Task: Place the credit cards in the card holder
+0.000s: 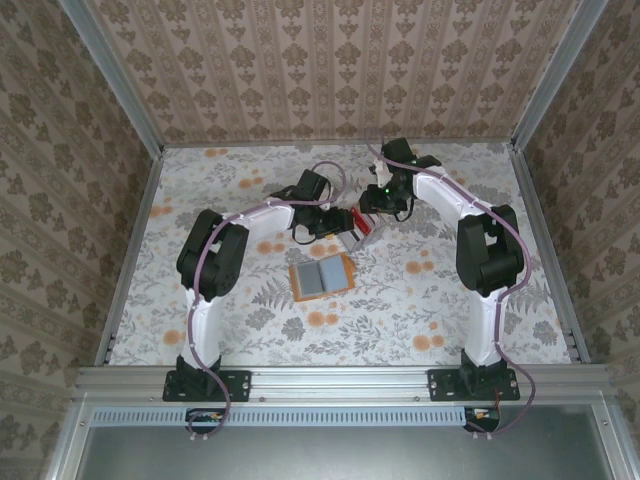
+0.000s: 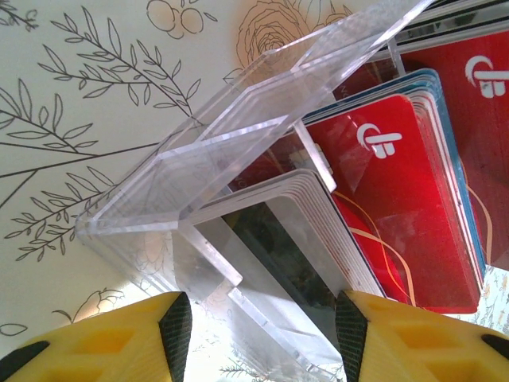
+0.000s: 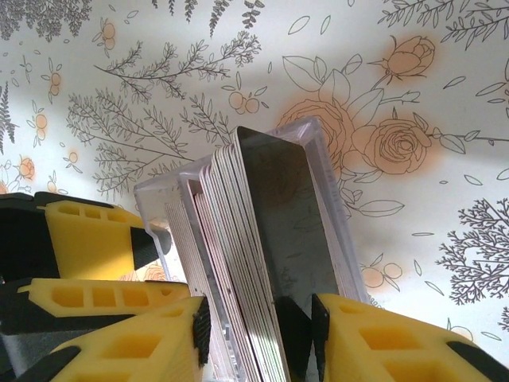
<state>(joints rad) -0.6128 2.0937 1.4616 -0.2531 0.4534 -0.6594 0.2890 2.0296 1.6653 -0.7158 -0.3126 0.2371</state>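
The card holder (image 1: 322, 276), an orange-tan wallet, lies open on the table with its grey lining up. It is nearer to the arm bases than both grippers. Behind it stands a clear slotted stand (image 1: 357, 228) packed with credit cards (image 2: 398, 199), red ones and a whitish stack. My left gripper (image 2: 262, 334) grips the stand's (image 2: 199, 159) base from the left. My right gripper (image 3: 258, 334) reaches in from above and is still part open around a bundle of upright credit cards (image 3: 270, 239), a pad on each side. In the top view the left gripper (image 1: 330, 222) and the right gripper (image 1: 375, 205) meet at the stand.
A floral cloth (image 1: 250, 300) covers the table, and patterned walls with metal rails enclose it. The left gripper's yellow fingers (image 3: 95, 239) sit right beside the stand's clear wall (image 3: 159, 199), close to my right jaws.
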